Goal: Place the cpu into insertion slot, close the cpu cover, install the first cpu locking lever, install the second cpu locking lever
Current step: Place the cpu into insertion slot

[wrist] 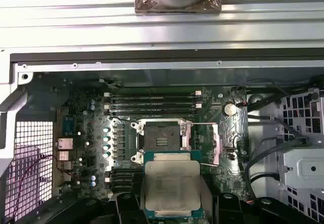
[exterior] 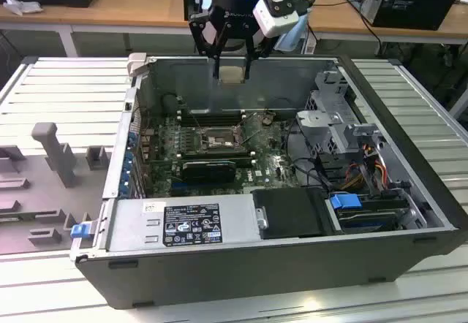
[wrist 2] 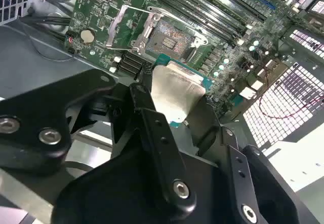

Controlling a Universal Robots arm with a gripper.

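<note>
My gripper (exterior: 232, 69) hangs above the motherboard in the open computer case (exterior: 380, 96), shut on the cpu (exterior: 232, 74). In both wrist views the cpu (wrist: 171, 186) (wrist 2: 177, 93) shows its pale silver face and green edge between the black fingers (wrist 2: 152, 127). The insertion slot (wrist: 161, 142) (wrist 2: 170, 39) (exterior: 217, 142) lies bare on the green motherboard, below and apart from the held chip. The cpu cover (wrist: 206, 143) (wrist 2: 123, 27) is swung open beside the socket.
Long black memory slots (wrist: 152, 102) run beside the socket, and a black oblong card (exterior: 208, 168) lies on its other side. A power supply (exterior: 183, 224), drive cage (exterior: 329, 118) and cables (exterior: 365, 166) fill the case's front and right. A grey fixture (exterior: 51, 155) stands on the table at the exterior view's left.
</note>
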